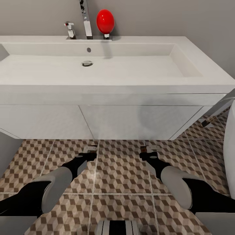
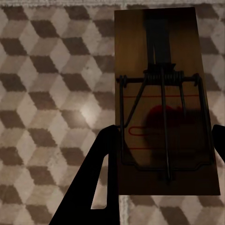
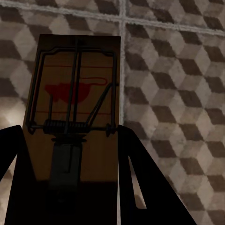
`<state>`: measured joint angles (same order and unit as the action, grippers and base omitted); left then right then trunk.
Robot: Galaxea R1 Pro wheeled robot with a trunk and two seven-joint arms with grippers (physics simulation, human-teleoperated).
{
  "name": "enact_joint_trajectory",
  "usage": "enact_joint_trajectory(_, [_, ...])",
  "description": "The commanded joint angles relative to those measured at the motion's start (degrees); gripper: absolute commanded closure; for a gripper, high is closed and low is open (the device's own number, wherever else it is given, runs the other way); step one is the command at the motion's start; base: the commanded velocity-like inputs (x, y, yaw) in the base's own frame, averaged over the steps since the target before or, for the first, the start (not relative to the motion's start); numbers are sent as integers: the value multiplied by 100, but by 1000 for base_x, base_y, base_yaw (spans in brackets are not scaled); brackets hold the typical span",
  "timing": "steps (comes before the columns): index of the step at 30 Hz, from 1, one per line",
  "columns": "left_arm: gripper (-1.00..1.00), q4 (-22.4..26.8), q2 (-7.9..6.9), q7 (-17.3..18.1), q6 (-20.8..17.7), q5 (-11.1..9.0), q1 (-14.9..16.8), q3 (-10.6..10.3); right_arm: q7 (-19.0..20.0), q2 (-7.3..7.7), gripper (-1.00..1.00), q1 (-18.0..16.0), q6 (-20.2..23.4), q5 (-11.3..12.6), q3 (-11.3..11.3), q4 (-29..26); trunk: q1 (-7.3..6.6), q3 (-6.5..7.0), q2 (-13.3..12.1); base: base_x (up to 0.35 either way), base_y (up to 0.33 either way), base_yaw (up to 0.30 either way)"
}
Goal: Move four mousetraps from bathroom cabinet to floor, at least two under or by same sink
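You are at the placing step: each arm carries a mousetrap low over the bathroom floor, right in front of the sink.

The left gripper is clamped on a mousetrap; the board sits between its fingers, wire side toward the camera, tiles beyond it. The right gripper likewise grips a second mousetrap between its fingers.

Next, I judge, you need to lower both until the boards meet the tiles just ahead of the vanity, then let go.

The basin holds nothing but its drain; the vanity doors are shut.
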<state>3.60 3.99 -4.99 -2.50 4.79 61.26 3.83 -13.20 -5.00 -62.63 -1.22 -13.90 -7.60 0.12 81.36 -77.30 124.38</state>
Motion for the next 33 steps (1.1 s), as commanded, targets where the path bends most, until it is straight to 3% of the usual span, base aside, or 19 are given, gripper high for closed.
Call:
enact_joint_trajectory(1, [100,9,4,-23,-22,54,0,39,-7,2,100,-3,-19,-30,-49,6,-1,-3,1,0,0,0])
enact_joint_trajectory(14, [100,-3,35,-29,-14,32,0,46,-7,-2,100,-3,-10,-25,-50,-1,-1,-3,1,0,0,0])
enact_joint_trajectory(24, [100,-35,32,-37,-22,37,0,42,-4,-1,100,-3,-27,-23,-54,-3,219,-183,402,0,0,0])
enact_joint_trajectory(29, [100,-35,28,-37,-14,40,0,42,-4,2,100,-3,-27,-17,-57,-31,219,-183,402,0,0,0])
enact_joint_trajectory(33, [100,-35,24,-37,-15,38,0,41,0,3,100,-3,-32,1,-63,-46,307,-254,563,0,0,0])
